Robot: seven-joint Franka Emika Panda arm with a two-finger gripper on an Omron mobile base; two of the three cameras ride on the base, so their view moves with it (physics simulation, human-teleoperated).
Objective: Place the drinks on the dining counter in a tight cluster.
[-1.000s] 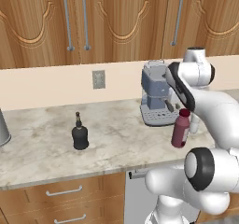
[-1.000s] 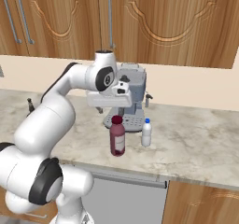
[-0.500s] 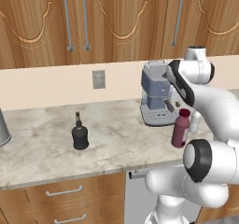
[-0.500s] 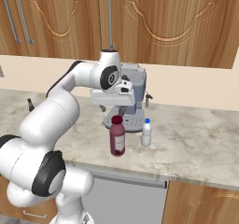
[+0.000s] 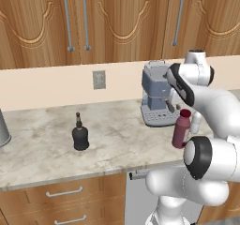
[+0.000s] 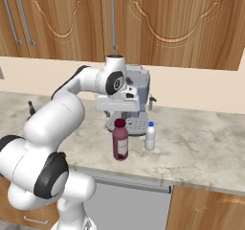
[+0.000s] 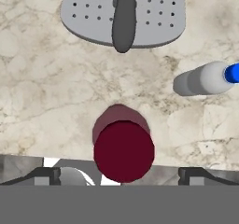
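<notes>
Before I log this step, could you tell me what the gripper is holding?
Nothing: the gripper is open above the dark-red bottle.

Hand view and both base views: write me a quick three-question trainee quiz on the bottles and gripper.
1. True or false: the gripper is open above the dark-red bottle.
2. Which stands nearest the white bottle? A. black bottle B. dark-red bottle C. wall outlet
3. Fill in: behind the dark-red bottle stands a grey ____.

Key: 1 true; 2 B; 3 coffee machine.
</notes>
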